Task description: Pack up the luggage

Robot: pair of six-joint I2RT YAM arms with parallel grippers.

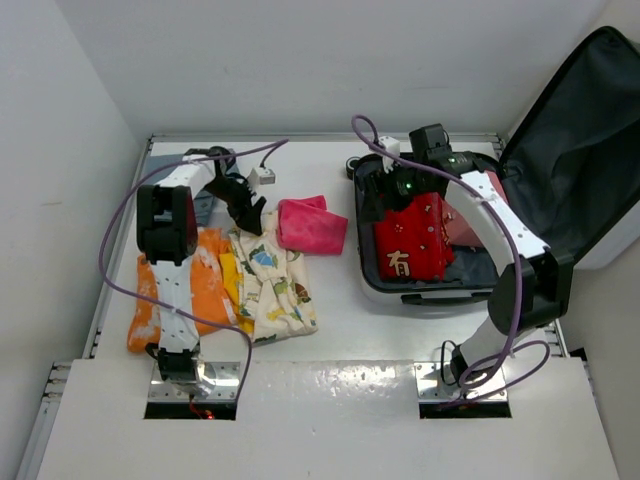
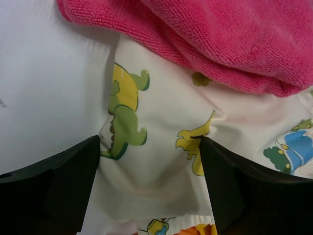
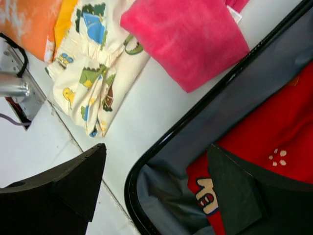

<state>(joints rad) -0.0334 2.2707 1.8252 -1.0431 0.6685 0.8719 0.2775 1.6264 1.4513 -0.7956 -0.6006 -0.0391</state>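
The luggage (image 1: 366,277) lies open at the right of the table, its dark-lined lid (image 1: 580,130) standing up against the wall. Inside lies a red garment (image 1: 413,238) with pale print. My right gripper (image 1: 375,198) hovers open over the case's far-left corner. In the right wrist view this gripper (image 3: 157,149) straddles the black rim (image 3: 146,161) with nothing between its fingers. My left gripper (image 1: 247,212) is down on the far end of a cream dinosaur-print cloth (image 1: 272,283). In the left wrist view the left gripper (image 2: 149,142) stands open, with a raised fold of that cloth (image 2: 156,166) between its fingers.
A pink towel (image 1: 311,226) lies between the cream cloth and the case, overlapping the cloth's far edge (image 2: 234,44). An orange cloth (image 1: 190,290) lies left of the cream one. A small grey-white device (image 1: 262,178) sits on my left gripper. A raised lip borders the table.
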